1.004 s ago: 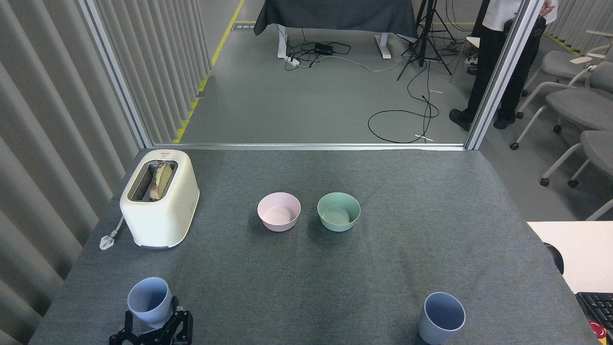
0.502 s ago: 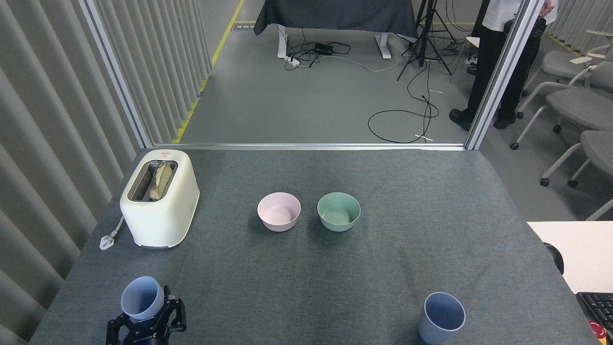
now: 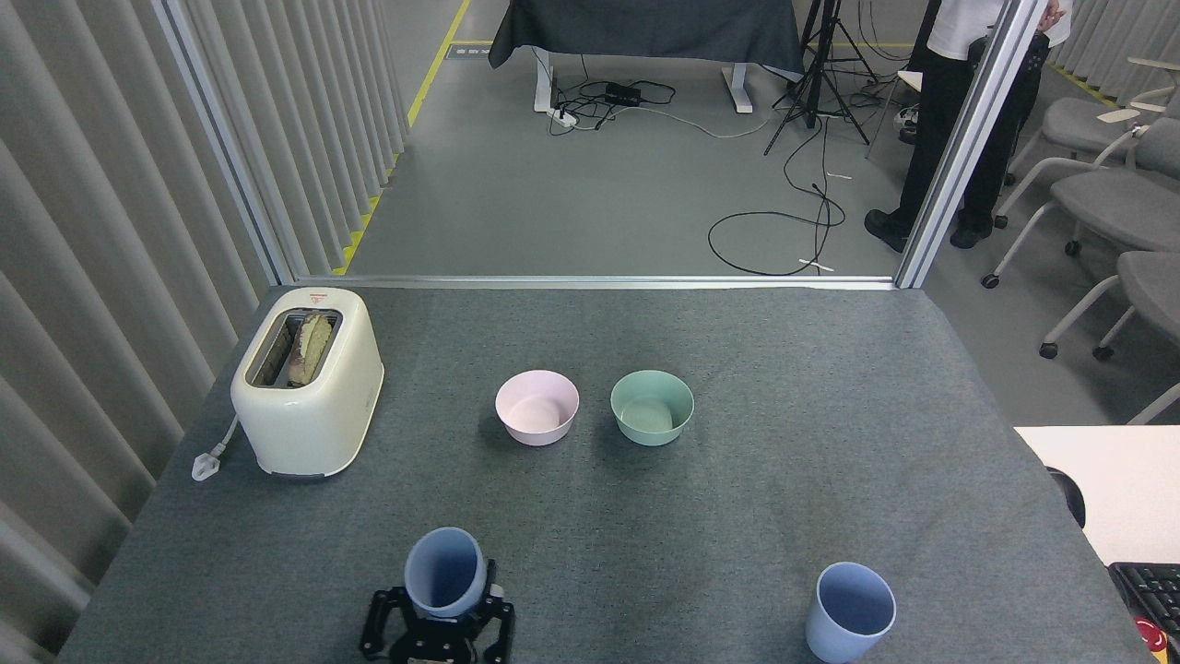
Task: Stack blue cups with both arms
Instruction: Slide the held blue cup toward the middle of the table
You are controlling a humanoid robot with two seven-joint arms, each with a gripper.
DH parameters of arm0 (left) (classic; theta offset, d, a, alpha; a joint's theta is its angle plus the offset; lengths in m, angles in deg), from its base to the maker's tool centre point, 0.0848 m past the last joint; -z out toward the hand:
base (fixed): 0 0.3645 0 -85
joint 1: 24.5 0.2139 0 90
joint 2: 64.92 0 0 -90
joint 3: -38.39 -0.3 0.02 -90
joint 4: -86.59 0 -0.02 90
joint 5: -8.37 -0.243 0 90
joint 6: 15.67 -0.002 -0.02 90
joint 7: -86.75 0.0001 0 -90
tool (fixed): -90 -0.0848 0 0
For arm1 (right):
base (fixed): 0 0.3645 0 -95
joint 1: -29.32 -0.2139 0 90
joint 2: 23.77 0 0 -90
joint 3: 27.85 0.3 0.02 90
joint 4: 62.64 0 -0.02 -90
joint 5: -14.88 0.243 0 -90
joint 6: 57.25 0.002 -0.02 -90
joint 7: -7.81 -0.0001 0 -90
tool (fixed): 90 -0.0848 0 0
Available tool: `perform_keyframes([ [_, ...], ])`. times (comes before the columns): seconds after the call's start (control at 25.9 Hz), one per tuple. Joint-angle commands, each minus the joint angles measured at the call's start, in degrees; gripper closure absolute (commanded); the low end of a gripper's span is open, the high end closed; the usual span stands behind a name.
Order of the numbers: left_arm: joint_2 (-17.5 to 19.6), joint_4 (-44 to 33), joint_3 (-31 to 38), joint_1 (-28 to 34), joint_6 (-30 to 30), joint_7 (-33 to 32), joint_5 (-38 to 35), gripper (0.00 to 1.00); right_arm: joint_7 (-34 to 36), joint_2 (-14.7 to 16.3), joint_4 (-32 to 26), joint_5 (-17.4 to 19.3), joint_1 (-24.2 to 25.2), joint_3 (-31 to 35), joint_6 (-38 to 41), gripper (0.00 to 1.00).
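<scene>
My left hand [image 3: 441, 620] grasping one cup [image 3: 445, 571] | just carried it rightward above the worktop [image 3: 830, 415] | other cup [image 3: 850, 610] waits.

Left gripper [image 3: 437, 620]: matte black throughout, two-fingered, with angular linked finger segments spreading out from a central palm block. Small pale spots, possibly screw heads or pins, show at the linkage joints. No lettering or cabling can be made out.
</scene>
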Motion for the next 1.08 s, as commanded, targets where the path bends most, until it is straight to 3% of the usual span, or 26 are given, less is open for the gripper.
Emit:
perform_keyframes([
  [0.0,-4.65,5.92,-5.75,-2.46,-0.08,-0.11,-8.29,0.31,0.10,-0.04,0.07,-0.01,0.00,0.14,-0.03,0.00],
  [0.19,-8.61,12.95,-8.22,-7.91,-0.08,-0.20,-8.20,0.30,0.10,-0.04,0.16,0.16,0.00,0.22,-0.03,0.00],
  [0.35,-9.40,17.52,-8.48,-10.55,0.89,-0.46,-8.11,0.28,0.10,-0.13,0.25,0.16,0.09,0.22,-0.12,0.00],
  [0.5,-9.31,17.96,-8.48,-10.64,1.68,-0.55,-7.50,0.26,0.18,-0.13,0.34,0.16,0.18,0.22,-0.12,0.00],
  [0.69,-9.31,17.96,-8.39,-10.64,1.85,-0.55,-3.89,0.13,0.18,-0.13,0.60,0.16,0.18,0.22,-0.03,0.00],
  [0.77,-9.23,17.88,-8.39,-10.64,1.85,-0.55,-2.84,0.01,0.27,-0.13,0.69,0.25,0.18,0.22,-0.03,0.00],
  [1.04,-8.87,13.39,-8.04,-7.92,1.76,-0.46,-2.49,0.00,0.80,-0.13,0.77,0.16,0.18,0.14,-0.03,0.00],
])
